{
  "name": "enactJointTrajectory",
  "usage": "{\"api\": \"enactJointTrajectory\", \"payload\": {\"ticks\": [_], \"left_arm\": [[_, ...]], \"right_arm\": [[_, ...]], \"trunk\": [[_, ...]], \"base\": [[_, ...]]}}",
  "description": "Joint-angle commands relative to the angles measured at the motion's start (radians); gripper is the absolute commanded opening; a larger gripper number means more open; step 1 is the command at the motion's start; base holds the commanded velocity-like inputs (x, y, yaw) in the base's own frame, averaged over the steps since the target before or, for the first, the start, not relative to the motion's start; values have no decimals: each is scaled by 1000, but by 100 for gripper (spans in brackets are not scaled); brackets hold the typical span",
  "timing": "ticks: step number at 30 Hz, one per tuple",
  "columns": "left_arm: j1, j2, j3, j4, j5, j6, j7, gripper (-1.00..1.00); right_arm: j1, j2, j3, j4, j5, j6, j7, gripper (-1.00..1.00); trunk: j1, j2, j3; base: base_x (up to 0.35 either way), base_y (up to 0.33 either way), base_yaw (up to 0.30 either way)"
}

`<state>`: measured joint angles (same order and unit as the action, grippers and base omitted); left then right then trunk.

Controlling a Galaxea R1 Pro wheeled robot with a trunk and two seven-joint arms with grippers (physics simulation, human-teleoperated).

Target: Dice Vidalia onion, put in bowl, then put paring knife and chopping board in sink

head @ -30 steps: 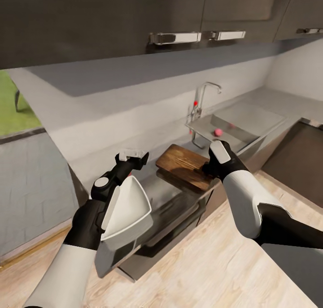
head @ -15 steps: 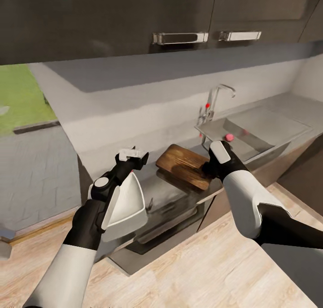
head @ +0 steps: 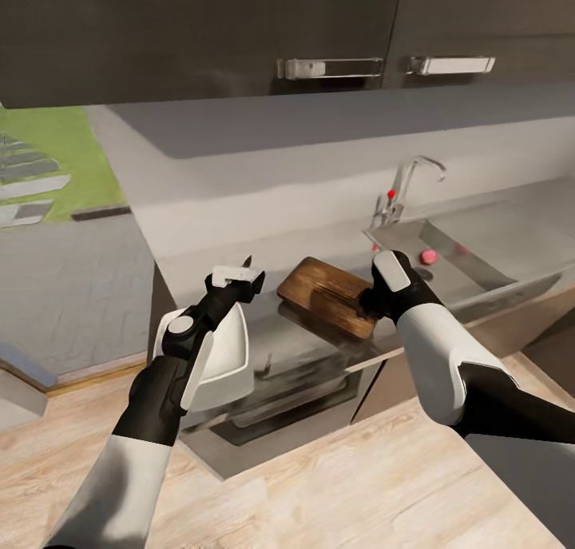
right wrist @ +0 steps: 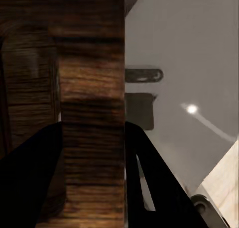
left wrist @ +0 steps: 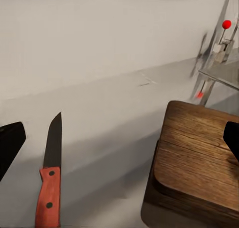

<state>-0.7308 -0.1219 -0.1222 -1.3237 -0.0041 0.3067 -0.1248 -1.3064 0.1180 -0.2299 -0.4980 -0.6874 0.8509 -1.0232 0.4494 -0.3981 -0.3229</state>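
Evidently the right gripper (head: 369, 300) clamps the chopping board (head: 331, 295) edge, while the left gripper (left wrist: 119, 138) hangs spread wide, empty, near the paring knife (left wrist: 50, 178).

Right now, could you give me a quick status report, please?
Right gripper shut on dark brown wooden chopping board. Left gripper open above red-handled paring knife. Pinkish onion sits in steel sink. Nothing blocking.
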Motion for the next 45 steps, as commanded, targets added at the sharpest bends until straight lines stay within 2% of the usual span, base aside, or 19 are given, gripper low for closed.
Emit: {"api": "enactJointTrajectory", "payload": {"ticks": [1, 45], "left_arm": [[-1, -1, 1, -1, 0, 6, -4, 100], [-1, -4, 3, -9, 0, 8, -5, 100]], "right_arm": [[-1, 0, -3, -2, -9, 4, -9, -100], [-1, -1, -2, -2, -8, 4, -9, -100]], "trunk": [[1, -2, -2], [1, -2, -2]], "base": [[0, -315, 283], [0, -316, 283]]}}
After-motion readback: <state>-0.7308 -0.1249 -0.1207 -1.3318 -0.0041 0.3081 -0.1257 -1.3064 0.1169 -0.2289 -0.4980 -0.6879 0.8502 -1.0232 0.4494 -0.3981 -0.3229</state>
